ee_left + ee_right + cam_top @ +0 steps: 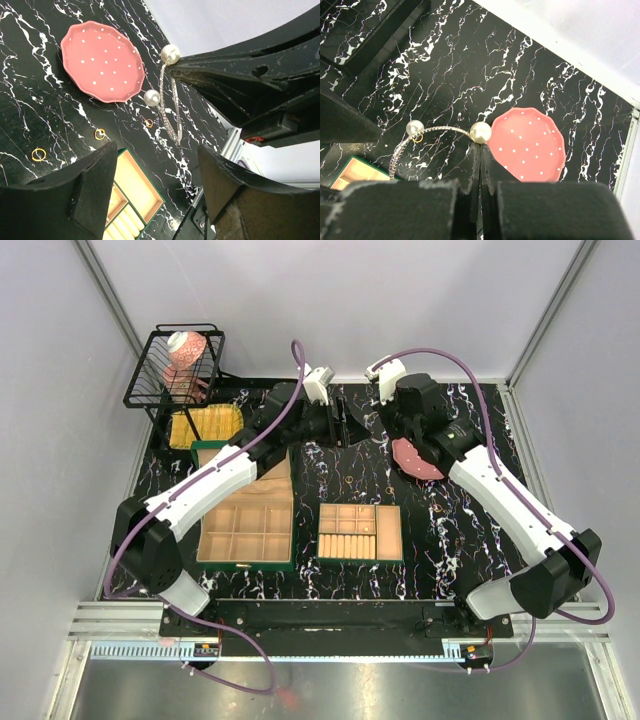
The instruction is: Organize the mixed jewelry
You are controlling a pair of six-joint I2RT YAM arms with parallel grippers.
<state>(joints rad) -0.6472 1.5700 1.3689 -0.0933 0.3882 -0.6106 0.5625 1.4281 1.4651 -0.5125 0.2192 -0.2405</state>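
Note:
My right gripper (480,150) is shut on a thin silver wire hoop (440,129) with a pearl at each end. It pinches the hoop just below one pearl (481,132). In the left wrist view the hoop (169,107) hangs from the right fingers (210,75) above the table. My left gripper (157,185) is open and empty just beside and below the hoop. Three small gold rings (100,133) lie on the black marble table. The pink dotted plate (527,145) is empty.
Two green boxes with beige compartments (247,530) (360,532) stand at the table's front. A yellow tray (205,425) and a black wire basket (175,365) sit at the back left. Both grippers (340,425) (383,420) meet near the back centre.

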